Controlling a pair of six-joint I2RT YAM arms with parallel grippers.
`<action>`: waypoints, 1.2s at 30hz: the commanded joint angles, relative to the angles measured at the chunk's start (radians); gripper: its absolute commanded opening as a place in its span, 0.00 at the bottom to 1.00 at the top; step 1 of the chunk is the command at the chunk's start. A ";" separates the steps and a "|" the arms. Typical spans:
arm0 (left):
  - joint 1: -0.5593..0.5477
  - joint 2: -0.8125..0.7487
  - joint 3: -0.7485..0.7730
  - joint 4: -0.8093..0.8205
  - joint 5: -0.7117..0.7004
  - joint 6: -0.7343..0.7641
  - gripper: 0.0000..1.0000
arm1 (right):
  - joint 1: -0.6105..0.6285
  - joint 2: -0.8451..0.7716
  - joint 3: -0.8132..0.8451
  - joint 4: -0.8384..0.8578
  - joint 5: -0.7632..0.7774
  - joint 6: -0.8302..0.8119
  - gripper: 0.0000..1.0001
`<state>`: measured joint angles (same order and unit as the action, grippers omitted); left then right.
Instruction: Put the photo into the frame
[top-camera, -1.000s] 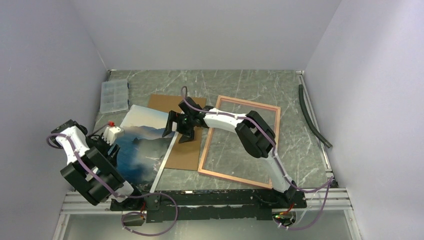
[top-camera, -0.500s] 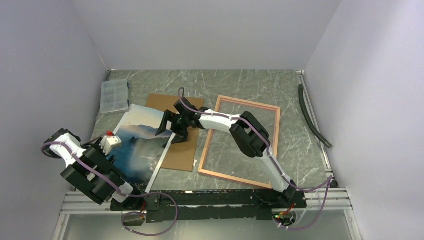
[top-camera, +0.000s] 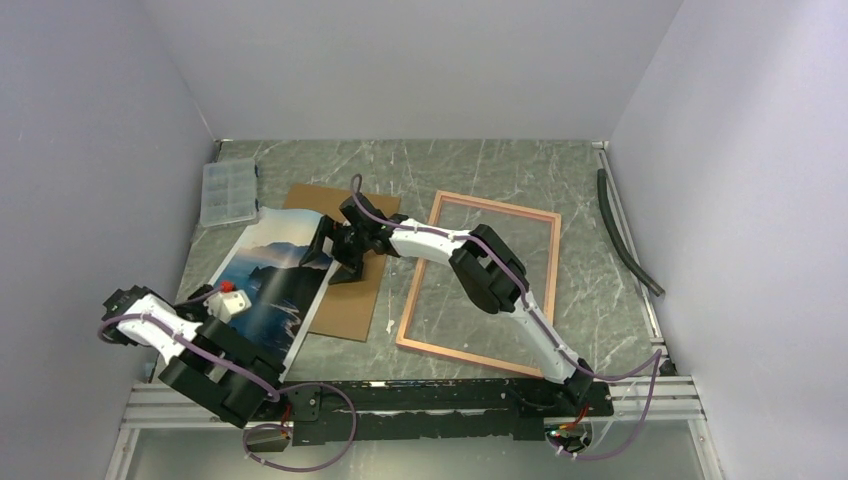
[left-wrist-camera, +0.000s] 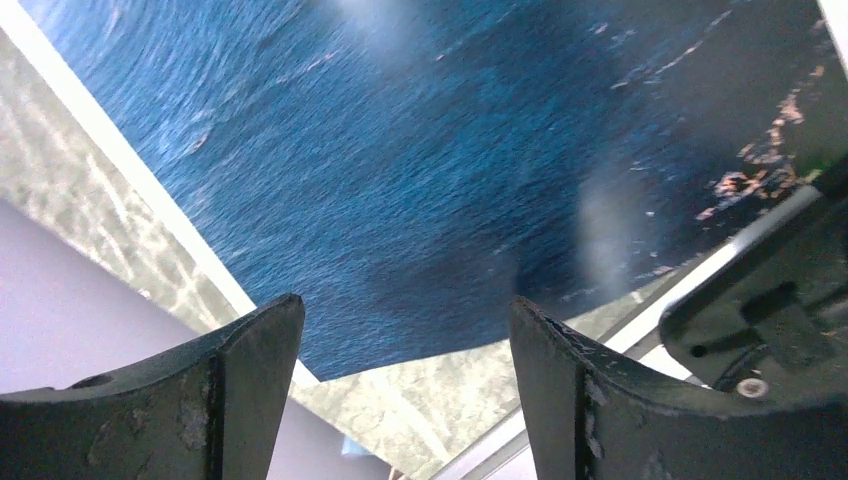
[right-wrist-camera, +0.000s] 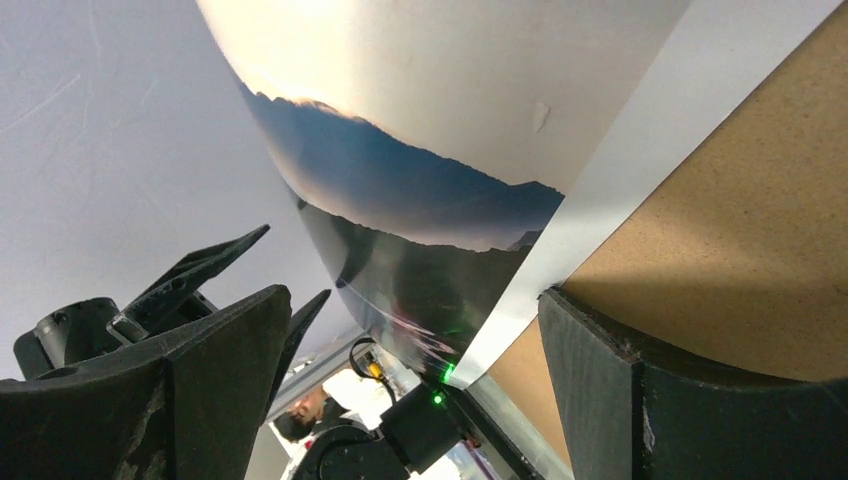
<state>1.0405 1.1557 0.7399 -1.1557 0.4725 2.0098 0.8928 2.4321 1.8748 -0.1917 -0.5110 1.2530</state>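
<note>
The bench (top-camera: 480, 165) carries the frame (top-camera: 499, 204), which lies to the right of the right claw (top-camera: 335, 258). The photo (top-camera: 268, 288) sits beneath the left claw (left-wrist-camera: 405, 330), its white-bordered edge below the right claw, over a brown board (top-camera: 350, 305). Both claws stand apart, gripping nothing.

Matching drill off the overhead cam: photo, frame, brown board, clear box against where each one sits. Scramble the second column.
1. photo
2. frame
3. brown board
4. clear box

A. far left, close to the wall
B. right of centre, marble showing through it
C. left-hand sheet, blue water showing
D. flat between the photo and the frame

Pairs: 1-C, 2-B, 3-D, 4-A
</note>
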 joint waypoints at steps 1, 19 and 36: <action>0.047 -0.019 -0.004 0.053 0.106 0.431 0.81 | 0.003 0.077 0.020 -0.017 0.082 -0.005 1.00; 0.235 -0.041 0.074 -0.184 0.093 0.705 0.95 | -0.022 0.058 -0.009 0.062 0.058 0.042 1.00; 0.221 -0.165 -0.060 0.015 0.169 0.723 0.95 | -0.037 0.061 -0.014 0.133 0.049 0.098 1.00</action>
<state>1.2633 1.0172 0.6941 -1.1831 0.5781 2.0346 0.8745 2.4561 1.8614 -0.0662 -0.5385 1.3548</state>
